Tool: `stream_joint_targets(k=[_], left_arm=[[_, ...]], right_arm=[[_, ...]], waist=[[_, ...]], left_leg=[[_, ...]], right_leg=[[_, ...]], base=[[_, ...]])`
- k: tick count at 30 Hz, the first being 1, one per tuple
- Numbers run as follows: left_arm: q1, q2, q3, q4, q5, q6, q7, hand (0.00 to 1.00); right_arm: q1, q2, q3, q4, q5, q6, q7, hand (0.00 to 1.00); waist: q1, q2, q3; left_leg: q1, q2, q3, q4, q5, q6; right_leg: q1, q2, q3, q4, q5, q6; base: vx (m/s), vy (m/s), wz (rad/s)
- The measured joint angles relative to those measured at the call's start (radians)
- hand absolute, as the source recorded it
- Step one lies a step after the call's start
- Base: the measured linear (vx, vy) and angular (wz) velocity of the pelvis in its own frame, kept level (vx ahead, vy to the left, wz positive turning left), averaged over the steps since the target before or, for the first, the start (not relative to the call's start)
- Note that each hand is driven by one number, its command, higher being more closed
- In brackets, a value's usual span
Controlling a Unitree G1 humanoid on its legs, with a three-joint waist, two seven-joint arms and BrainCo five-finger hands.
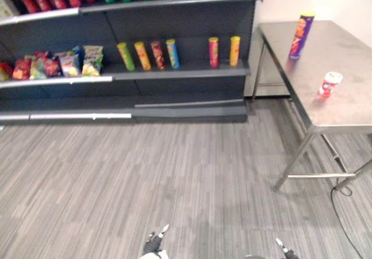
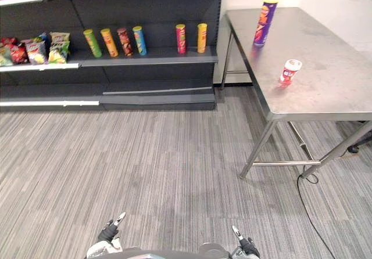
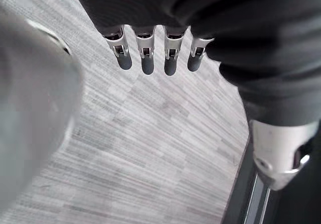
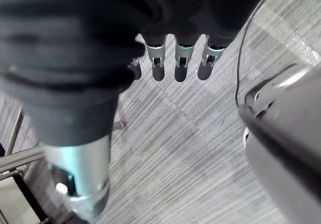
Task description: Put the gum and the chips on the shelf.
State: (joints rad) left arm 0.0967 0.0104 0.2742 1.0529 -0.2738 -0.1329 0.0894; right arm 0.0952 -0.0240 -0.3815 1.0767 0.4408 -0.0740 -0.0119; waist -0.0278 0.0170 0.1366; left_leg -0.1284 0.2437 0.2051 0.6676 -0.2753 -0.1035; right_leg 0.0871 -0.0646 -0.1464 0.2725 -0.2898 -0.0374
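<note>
Upper left: dark store shelf [image 1: 180, 72], stocked with snack bags [image 1: 58, 64] and, further right, a row of upright colourful tubes [image 1: 145, 54]. Across the middle: grey striped floor [image 1: 174, 172].

Bottom edge, left of centre: left hand [image 2: 109, 233], fingers straight and relaxed, holding nothing, hanging above the floor. Bottom edge, right of centre: right hand [image 2: 247, 246], likewise slack-fingered and empty.

Right side: steel table [image 1: 349, 111]. Toward its far end, upper right, a tall purple chips tube [image 1: 301, 35], standing upright, long axis vertical. Lower and slightly further right, a small red-and-white gum tub [image 1: 329, 85], also upright, well apart from the tube.

Both items well apart from either hand, up and to the right of the fingers. Right hand nearer, so probably the one to reach first. Shelf off to the left of the table.
</note>
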Motion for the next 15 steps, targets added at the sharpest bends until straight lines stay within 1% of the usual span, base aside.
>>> stream_joint_targets(k=[1, 2, 3, 4, 5, 6, 7, 8, 9, 10, 11, 12, 13, 14, 15], left_arm=[[0.01, 0.003, 0.001, -0.002, -0.02, -0.003, 0.007, 0.0], [0.009, 0.002, -0.001, -0.007, -0.038, -0.011, 0.012, 0.0], [0.013, -0.001, -0.003, -0.011, -0.042, -0.017, 0.016, 0.0], [0.016, -0.001, -0.005, -0.013, -0.042, -0.02, 0.017, 0.0], [0.021, -0.002, -0.013, -0.017, -0.062, -0.022, 0.016, 0.0], [0.025, 0.004, -0.016, -0.017, -0.066, -0.022, 0.016, 0.0], [0.023, 0.01, -0.026, -0.017, -0.067, -0.022, 0.016, 0.0], [0.014, 0.025, -0.033, -0.016, -0.067, -0.028, 0.013, 0.0], [0.01, 0.033, -0.03, -0.014, -0.068, -0.029, 0.014, 0.0], [0.01, 0.033, -0.023, -0.012, -0.068, -0.03, 0.014, 0.0], [0.015, 0.033, 0.002, -0.005, -0.068, -0.031, 0.014, 0.0], [0.018, 0.036, 0.01, 0.005, -0.07, -0.031, 0.015, 0.0], [0.021, 0.04, 0.01, 0.009, -0.07, -0.031, 0.016, 0.0], [0.027, 0.056, 0.007, 0.017, -0.068, -0.03, 0.015, 0.0], [0.029, 0.057, 0.007, 0.02, -0.067, -0.03, 0.015, 0.0]], right_arm=[[0.01, 0.002, 0.003, -0.001, 0.0, 0.0, 0.0, 0.0], [0.022, -0.001, 0.01, -0.002, 0.002, 0.0, 0.0, 0.0], [0.033, -0.009, 0.02, -0.005, 0.009, -0.002, -0.001, 0.0], [0.038, -0.014, 0.029, -0.007, 0.011, -0.002, -0.002, 0.0], [0.044, -0.021, 0.043, -0.011, 0.012, -0.004, -0.002, 0.0], [0.04, -0.015, 0.06, -0.011, 0.013, -0.005, -0.002, 0.0], [0.035, -0.011, 0.073, -0.011, 0.02, -0.006, -0.001, 0.0], [0.022, 0.005, 0.085, -0.01, 0.03, -0.006, 0.001, 0.0], [0.011, 0.014, 0.086, -0.009, 0.03, -0.009, 0.001, 0.0], [0.008, 0.014, 0.086, -0.008, 0.03, -0.01, 0.0, 0.0], [0.001, 0.017, 0.094, -0.008, 0.03, -0.015, 0.001, 0.0], [-0.003, 0.017, 0.114, -0.008, 0.03, -0.018, 0.003, 0.0], [-0.007, 0.019, 0.122, -0.008, 0.03, -0.019, 0.008, 0.0], [-0.017, 0.022, 0.135, -0.011, 0.029, -0.019, 0.019, 0.0], [-0.017, 0.021, 0.136, -0.014, 0.029, -0.02, 0.02, 0.0]], waist=[[0.001, -0.006, 0.0], [0.001, -0.006, 0.0], [0.001, 0.001, 0.002], [0.001, 0.007, 0.002], [0.009, 0.015, 0.002], [0.012, 0.015, -0.006], [0.01, 0.005, -0.006], [0.008, -0.013, -0.005], [0.007, -0.021, -0.003], [0.009, -0.021, -0.003], [0.03, -0.03, -0.009], [0.036, -0.047, -0.021], [0.039, -0.051, -0.025], [0.046, -0.052, -0.03], [0.047, -0.05, -0.033]], left_leg=[[-0.041, -0.035, -0.029, -0.167, 0.022, -0.006], [-0.063, -0.059, -0.048, -0.297, 0.065, -0.006], [-0.085, -0.078, -0.064, -0.44, 0.126, -0.007], [-0.099, -0.081, -0.076, -0.49, 0.146, -0.013], [-0.125, -0.081, -0.091, -0.482, 0.222, -0.014], [-0.133, -0.096, -0.077, -0.432, 0.256, -0.004], [-0.146, -0.1, -0.074, -0.404, 0.255, -0.004], [-0.179, -0.11, -0.073, -0.342, 0.238, 0.023], [-0.188, -0.115, -0.069, -0.301, 0.208, 0.043], [-0.184, -0.114, -0.065, -0.287, 0.194, 0.049], [-0.156, -0.111, -0.025, -0.273, 0.171, 0.074], [-0.136, -0.113, 0.007, -0.279, 0.164, 0.086], [-0.125, -0.116, 0.03, -0.283, 0.163, 0.088], [-0.107, -0.123, 0.071, -0.282, 0.157, 0.095], [-0.106, -0.124, 0.075, -0.28, 0.153, 0.099]], right_leg=[[0.018, -0.027, 0.01, -0.013, -0.015, 0.026], [0.03, -0.045, 0.013, -0.015, -0.029, 0.048], [0.053, -0.061, 0.017, -0.017, -0.048, 0.076], [0.069, -0.064, 0.018, -0.022, -0.058, 0.088], [0.101, -0.066, 0.032, -0.035, -0.078, 0.106], [0.133, -0.073, 0.056, -0.072, -0.088, 0.097], [0.141, -0.074, 0.078, -0.087, -0.087, 0.09], [0.146, -0.075, 0.115, -0.108, -0.043, 0.084], [0.146, -0.079, 0.15, -0.111, 0.011, 0.088], [0.147, -0.08, 0.164, -0.111, 0.035, 0.092], [0.146, -0.095, 0.214, -0.111, 0.078, 0.103], [0.145, -0.111, 0.24, -0.112, 0.101, 0.106], [0.142, -0.124, 0.255, -0.113, 0.115, 0.109], [0.126, -0.148, 0.284, -0.106, 0.149, 0.122], [0.117, -0.152, 0.292, -0.101, 0.152, 0.123]], base=[[0.22, 0.26, -0.17], [0.31, 0.352, -0.09], [0.29, 0.326, 0.0], [0.35, 0.384, -0.09], [0.39, 0.366, -0.14], [0.42, 0.33, -0.16], [0.45, 0.249, -0.09], [0.42, 0.235, 0.01], [0.39, 0.247, -0.04], [0.43, 0.315, -0.35], [0.34, 0.249, -0.63], [0.34, 0.232, -0.72], [0.28, 0.16, -0.77], [0.26, 0.148, -0.63], [0.23, 0.141, -0.8]])
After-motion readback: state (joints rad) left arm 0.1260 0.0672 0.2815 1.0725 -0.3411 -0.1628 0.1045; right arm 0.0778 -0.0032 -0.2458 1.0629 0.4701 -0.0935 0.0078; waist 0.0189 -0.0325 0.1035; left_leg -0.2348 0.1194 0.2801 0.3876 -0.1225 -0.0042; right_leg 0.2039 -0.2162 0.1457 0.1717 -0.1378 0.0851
